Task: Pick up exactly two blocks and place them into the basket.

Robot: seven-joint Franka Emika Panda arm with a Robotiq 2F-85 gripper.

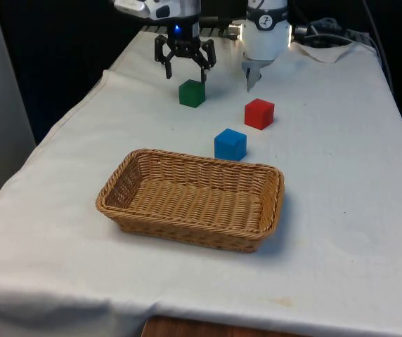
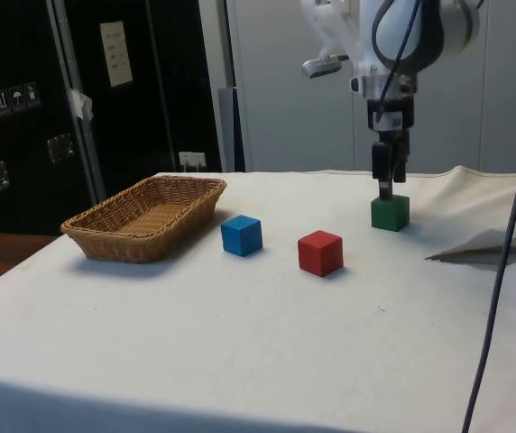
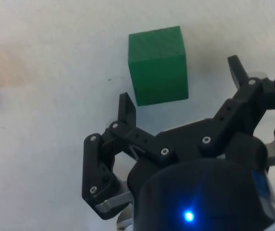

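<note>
Green block (image 1: 192, 93) directly beneath the black gripper (image 1: 185, 69); red block (image 1: 258, 114), blue block (image 1: 230, 144), tan woven basket (image 1: 117, 191), white cloth (image 1: 341, 175) farther off.

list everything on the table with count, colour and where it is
basket: 1, tan wicker, nearest the front camera, nothing in it
blue block: 1, blue, on the cloth just behind the basket
red block: 1, red, beyond the blue block, toward the front view's right
green block: 1, green, farthest back, below the gripper
cloth: 1, white, covers the table
gripper: 1, black, open, above the green block, holding nothing
</note>
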